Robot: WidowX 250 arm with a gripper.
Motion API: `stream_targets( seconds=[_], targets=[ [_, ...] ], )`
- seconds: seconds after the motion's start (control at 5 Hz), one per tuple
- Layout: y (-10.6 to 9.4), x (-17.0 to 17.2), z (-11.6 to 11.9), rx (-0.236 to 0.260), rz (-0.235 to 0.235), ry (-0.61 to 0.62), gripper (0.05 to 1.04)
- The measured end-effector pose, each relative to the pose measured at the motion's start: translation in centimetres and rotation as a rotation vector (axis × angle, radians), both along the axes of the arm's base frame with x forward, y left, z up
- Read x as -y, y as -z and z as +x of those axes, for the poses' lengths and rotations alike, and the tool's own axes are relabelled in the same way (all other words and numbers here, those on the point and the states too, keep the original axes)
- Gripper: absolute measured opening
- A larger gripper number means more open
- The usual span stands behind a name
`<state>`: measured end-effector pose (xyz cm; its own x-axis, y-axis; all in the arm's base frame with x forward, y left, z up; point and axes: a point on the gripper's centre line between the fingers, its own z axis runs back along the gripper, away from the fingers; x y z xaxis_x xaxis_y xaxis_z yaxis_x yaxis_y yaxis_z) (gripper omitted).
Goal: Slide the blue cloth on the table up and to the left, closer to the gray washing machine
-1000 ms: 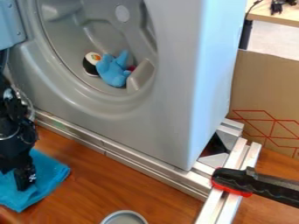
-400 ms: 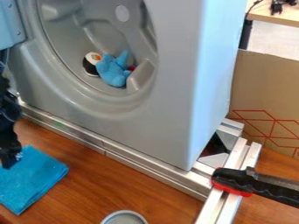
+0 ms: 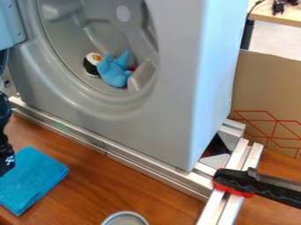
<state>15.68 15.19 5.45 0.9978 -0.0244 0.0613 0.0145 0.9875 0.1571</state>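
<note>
Camera view:
- Pincer [image 3: 7, 163]: black, at the left edge of the view, low over the table [image 3: 123, 180]; whether it is apart, together or clamped on something, I cannot tell.
- Cloth [image 3: 35, 182]: one, bright blue, soft matt surface, lying flat and roughly four-sided with fairly straight edges and blunt corners; placed just beside and below the pincer, its upper left part behind it. Contact between the two: cannot tell.
- Table: reddish-brown wood grain; a broad stretch of surface runs rightward from the pincer and cloth, as far as the metal rail.
- Metal rail [image 3: 100, 144]: silver, starting above the pincer and slanting down to the right; a strip of wood lies between it and the cloth. Bounds the room on the far side.
- Toy washing machine [image 3: 170, 118]: grey, upright behind the rail, above and right of the pincer, with a round recess.
- Soft toys, in that recess: blue toy [image 3: 113, 72], black-and-white toy [image 3: 90, 67], touching.
- Round grey container [image 3: 125, 219]: well right of the pincer, at the near edge.
- Clamp [image 3: 238, 181]: black and red, on the rails farthest right.
</note>
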Motion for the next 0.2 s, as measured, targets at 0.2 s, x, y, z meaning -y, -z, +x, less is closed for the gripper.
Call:
stream_targets(
  seconds=[0.2],
  targets=[
    [-0.53, 3.87, -0.83, -0.053, -0.04, -0.035, 1.0]
  ],
)
